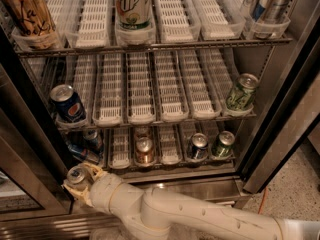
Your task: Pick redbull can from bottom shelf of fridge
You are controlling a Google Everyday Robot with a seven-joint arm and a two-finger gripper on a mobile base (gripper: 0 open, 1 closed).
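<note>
We clasp the slim can (77,174) upright in our jaws, the bottom shelf (120,150) just behind them, seemingly to clear the fridge (200,185).

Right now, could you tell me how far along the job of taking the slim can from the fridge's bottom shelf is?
Done: the gripper is shut on the slim can, low at the left, just in front of the bottom shelf. In hand: holding it there, top up. Left: probably only drawing it clear of the fridge.
</note>
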